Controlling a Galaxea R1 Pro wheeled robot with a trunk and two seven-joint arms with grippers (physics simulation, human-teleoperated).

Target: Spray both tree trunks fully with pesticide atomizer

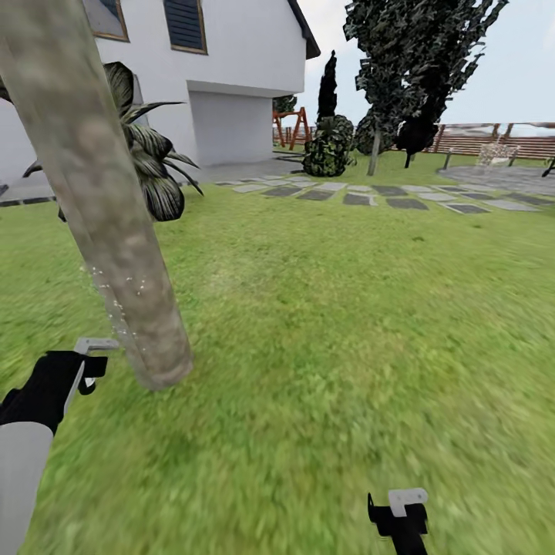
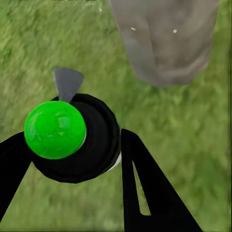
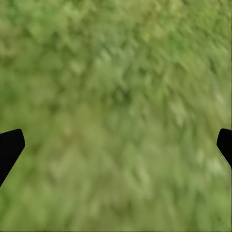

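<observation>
Trunk: tree trunk (image 1: 100,200) leans across the left of the head view, pale grey-brown and mottled, its foot in the grass; whitish specks fleck its lower part on the side facing the left arm.
Left gripper: left gripper (image 1: 86,362) sits just beside the foot of the trunk, not touching it as far as can be seen.
Left jaws: closed around the pesticide atomizer (image 2: 79,137), a black round body seen end-on in the left wrist view, with a bright green ball over its top and a grey wedge-shaped piece sticking out toward the trunk.
Atomizer position: off the floor (image 1: 331,347), held between the 2 black fingers (image 2: 150,188), close to the trunk base.
Right gripper: right gripper (image 1: 401,512) low at the bottom edge of the head view, over bare grass, well apart from the trunk.
Right jaws: spread wide, nothing between them; the 2 dark tips sit at opposite edges of the right wrist view.
Background: white house (image 1: 231,69), grey stepping stones (image 1: 370,194), dark conifers (image 1: 408,69), spiky palm (image 1: 150,166) behind the trunk, brown fence (image 1: 493,142).
</observation>
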